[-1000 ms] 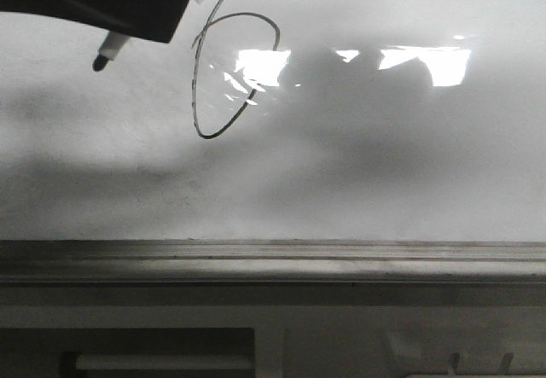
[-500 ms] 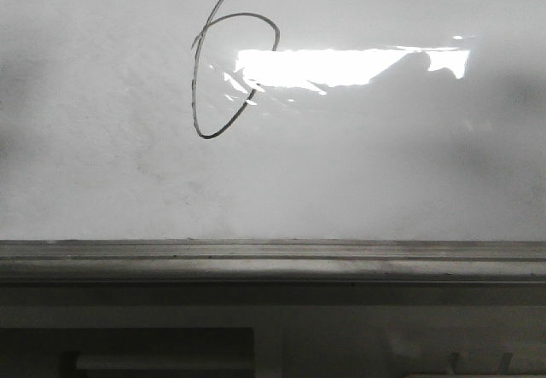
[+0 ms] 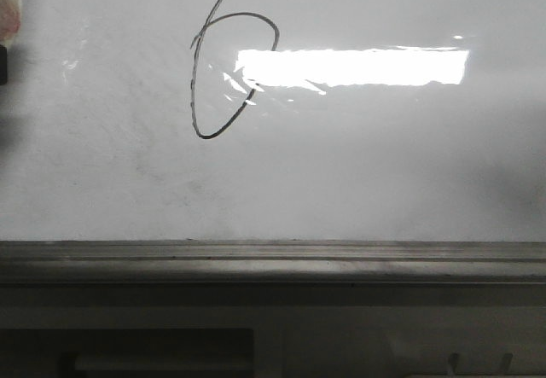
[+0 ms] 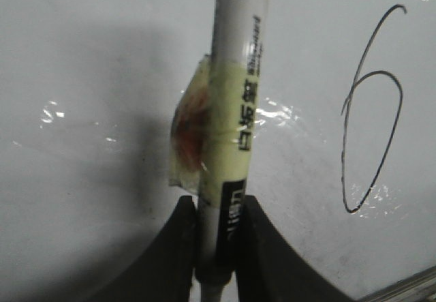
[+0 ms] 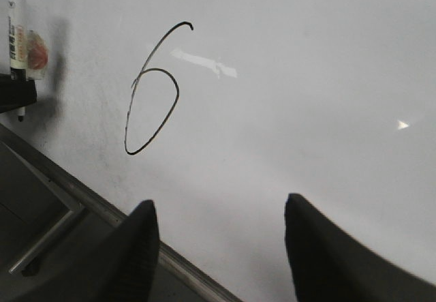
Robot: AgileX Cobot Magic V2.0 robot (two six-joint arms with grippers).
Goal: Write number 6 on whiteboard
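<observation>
one finished number 6 (image 3: 223, 75) on the whiteboard (image 3: 384, 165), the pen lifted clear.
the left gripper (image 4: 218, 247) is clamped on a taped marker (image 4: 235, 118), held off the board and beside the 6; the right gripper (image 5: 221, 247) hangs apart and empty, the 6 up-board beyond it.

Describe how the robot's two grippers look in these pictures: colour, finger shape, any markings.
The left gripper has matte black fingers with curved inner edges, wider at the base. The right gripper has matching black fingers, rounded at the tips. No markings or cables show on either.
</observation>
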